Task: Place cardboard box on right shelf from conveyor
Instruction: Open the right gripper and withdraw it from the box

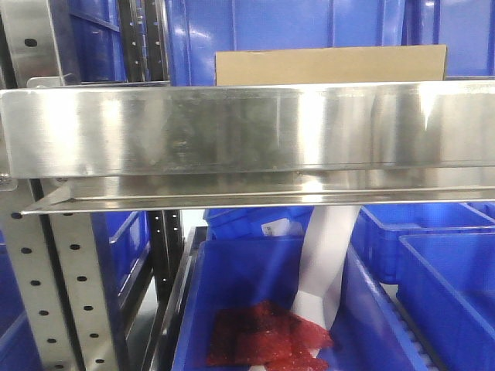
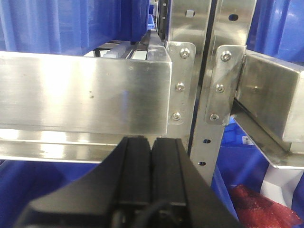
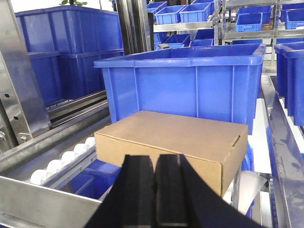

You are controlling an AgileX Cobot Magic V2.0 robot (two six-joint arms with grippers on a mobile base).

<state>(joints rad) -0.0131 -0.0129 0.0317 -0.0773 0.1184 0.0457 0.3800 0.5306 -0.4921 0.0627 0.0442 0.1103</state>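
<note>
The tan cardboard box (image 1: 331, 66) lies flat on the right shelf (image 1: 232, 127), and only its top strip shows above the shelf's shiny steel front lip. In the right wrist view the cardboard box (image 3: 175, 137) rests on the shelf bed just in front of a big blue bin (image 3: 190, 85). My right gripper (image 3: 156, 159) is shut and empty, its tips just before the box's near face. My left gripper (image 2: 151, 140) is shut and empty below the neighbouring steel lip (image 2: 85, 90), left of the right shelf (image 2: 270, 95). The conveyor is out of view.
A perforated grey upright (image 1: 46, 270) stands at the shelf's left end. White rollers (image 3: 61, 159) line the shelf bed left of the box. Below the shelf sit blue bins (image 1: 448, 286), one holding red mesh material (image 1: 263, 340). More blue bins (image 3: 66, 52) stand around.
</note>
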